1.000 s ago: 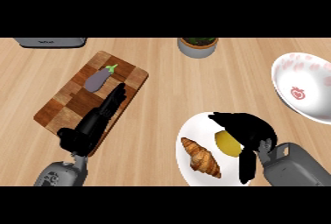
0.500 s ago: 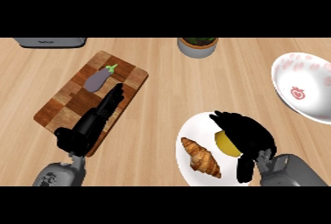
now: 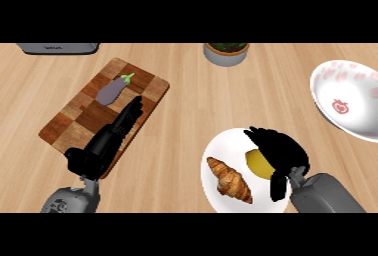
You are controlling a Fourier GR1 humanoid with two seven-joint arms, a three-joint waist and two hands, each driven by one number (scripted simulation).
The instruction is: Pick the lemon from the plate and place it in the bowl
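On a pale wooden surface (image 3: 184, 100), the robot's right hand (image 3: 284, 152) hangs over a white plate (image 3: 221, 150) near the near edge, toward the right corner, its black fingers curled down over the right side of a yellow lemon (image 3: 255, 162). Only the lemon's left half shows beside the palm; whether the fingers actually touch the fruit cannot be told from this steep angle. The lemon sits on the plate, just to the right of a golden croissant (image 3: 231, 180), which lies slantwise on the plate's near part.

The bowl (image 3: 347, 102), white with pink marks and a red emblem inside, stands at the right edge of the surface, well apart from the plate and partly cut off by the view.

The left hand (image 3: 111, 137) lies over a checkered wooden cutting board (image 3: 85, 107) toward the left edge, its fingers straight and pointing toward the far side, holding nothing. A purple eggplant (image 3: 113, 90) with a green stem rests on the far part of the board, just beyond the fingertips and apart from them.

At the far edge, a grey pot holding dark greenery (image 3: 226, 52) stands near the middle, and a grey appliance (image 3: 57, 48) shows partly at the far left corner. Both grey forearms enter from the near edge.
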